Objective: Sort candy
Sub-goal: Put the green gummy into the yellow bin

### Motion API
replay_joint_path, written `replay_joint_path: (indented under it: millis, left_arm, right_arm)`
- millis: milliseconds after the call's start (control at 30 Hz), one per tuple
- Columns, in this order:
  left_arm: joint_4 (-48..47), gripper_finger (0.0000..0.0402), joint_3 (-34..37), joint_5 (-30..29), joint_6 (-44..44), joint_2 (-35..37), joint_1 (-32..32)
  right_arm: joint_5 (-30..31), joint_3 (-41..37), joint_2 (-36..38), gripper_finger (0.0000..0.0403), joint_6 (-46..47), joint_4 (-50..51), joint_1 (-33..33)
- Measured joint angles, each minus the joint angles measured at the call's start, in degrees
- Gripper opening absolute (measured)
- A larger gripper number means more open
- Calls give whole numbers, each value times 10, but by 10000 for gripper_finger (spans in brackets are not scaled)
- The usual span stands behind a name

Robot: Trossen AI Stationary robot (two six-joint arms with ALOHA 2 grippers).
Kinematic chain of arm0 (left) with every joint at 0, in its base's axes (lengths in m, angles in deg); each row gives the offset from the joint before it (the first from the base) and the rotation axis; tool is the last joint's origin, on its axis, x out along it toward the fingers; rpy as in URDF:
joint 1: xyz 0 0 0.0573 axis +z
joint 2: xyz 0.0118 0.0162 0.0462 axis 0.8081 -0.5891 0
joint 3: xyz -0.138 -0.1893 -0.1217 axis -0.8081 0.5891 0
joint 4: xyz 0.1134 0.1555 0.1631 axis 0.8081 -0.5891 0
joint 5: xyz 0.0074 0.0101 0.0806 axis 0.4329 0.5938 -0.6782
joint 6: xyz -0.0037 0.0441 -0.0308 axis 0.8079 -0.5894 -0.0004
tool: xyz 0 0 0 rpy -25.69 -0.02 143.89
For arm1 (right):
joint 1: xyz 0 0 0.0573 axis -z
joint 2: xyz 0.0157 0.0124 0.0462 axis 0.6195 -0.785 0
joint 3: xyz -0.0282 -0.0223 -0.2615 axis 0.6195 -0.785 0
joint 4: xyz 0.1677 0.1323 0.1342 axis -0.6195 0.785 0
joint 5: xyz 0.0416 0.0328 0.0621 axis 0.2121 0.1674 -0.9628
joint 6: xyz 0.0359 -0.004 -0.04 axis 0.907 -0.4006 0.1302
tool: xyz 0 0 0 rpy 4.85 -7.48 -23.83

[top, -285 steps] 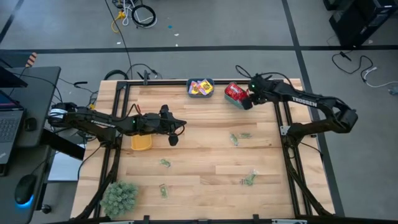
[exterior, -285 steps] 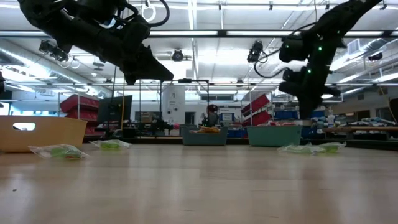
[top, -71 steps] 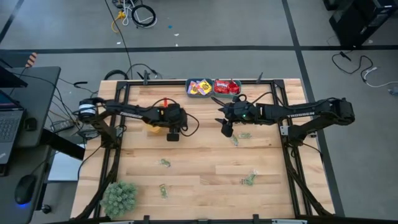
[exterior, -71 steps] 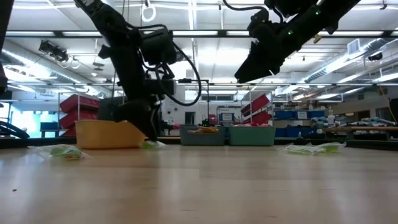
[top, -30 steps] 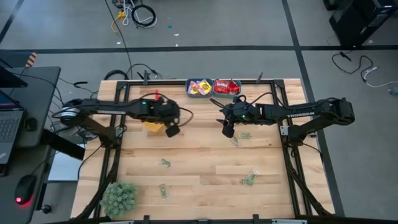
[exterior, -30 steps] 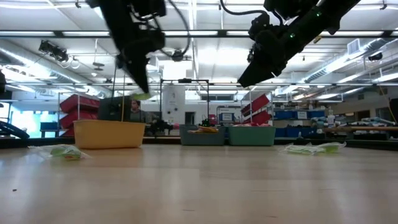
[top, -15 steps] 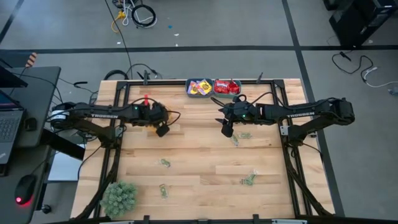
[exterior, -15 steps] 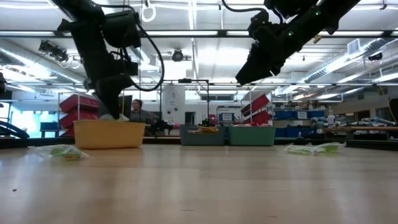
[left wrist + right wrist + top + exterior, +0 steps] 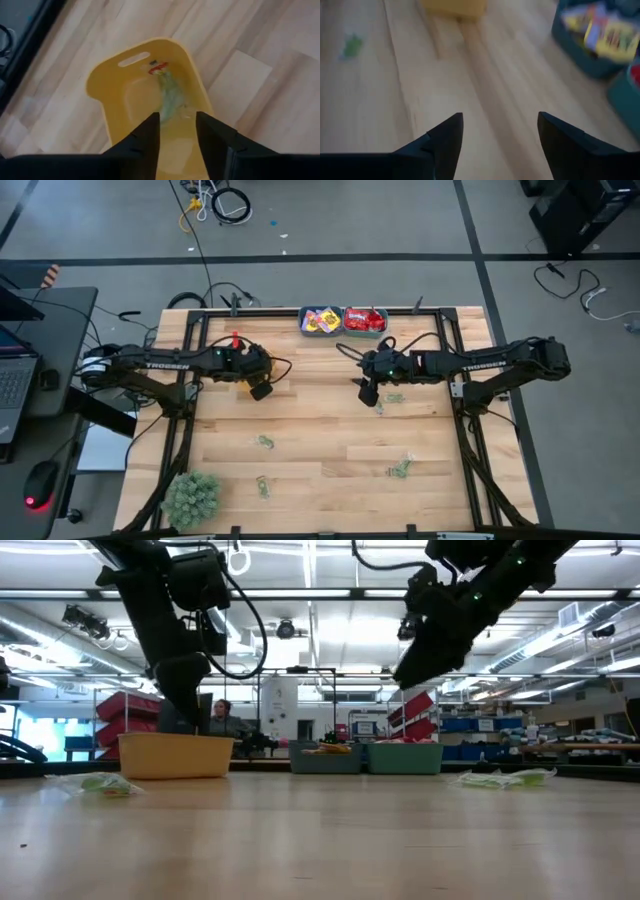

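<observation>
Candy, a pale green wrapped piece [image 9: 170, 97], now lies inside the yellow plastic bin [image 9: 107, 90], directly below the left pincer [image 9: 177, 131], whose fingers stand apart and empty; a second ago it was carried there, so one piece is sorted. More green pieces [image 9: 388, 397] lie on the wooden table [image 9: 320, 440] just beside the right pincer [image 9: 368, 394], spread wide and empty above them.

Pale planked wood on the worktop [image 9: 330, 440], smooth with a faint sheen. Smooth, slightly glossy yellow plastic for the bin [image 9: 150, 95]. Crinkly clear film around green candy [image 9: 170, 97]. Matt black finish on both arms. Fuzzy green fibres on the plant ball [image 9: 192, 497].
</observation>
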Motion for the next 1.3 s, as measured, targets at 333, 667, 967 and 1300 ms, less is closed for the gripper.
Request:
replay_joint_path:
  millis: [333,667,967,1300]
  left_arm:
    - [48,69,-10,6,-9,24,-44]
    - [82,3,57,-71,50,89,-73]
    - [141,1,124,-53,19,51,-19]
    - [381,1,150,70,-59,-36,0]
  right_arm:
    - [29,-17,0,263,127,138,-71]
    - [32,-81,0,230,256,140,-129]
    - [65,-103,0,133,330,137,-167]
    - [66,-106,-33,120,377,95,-201]
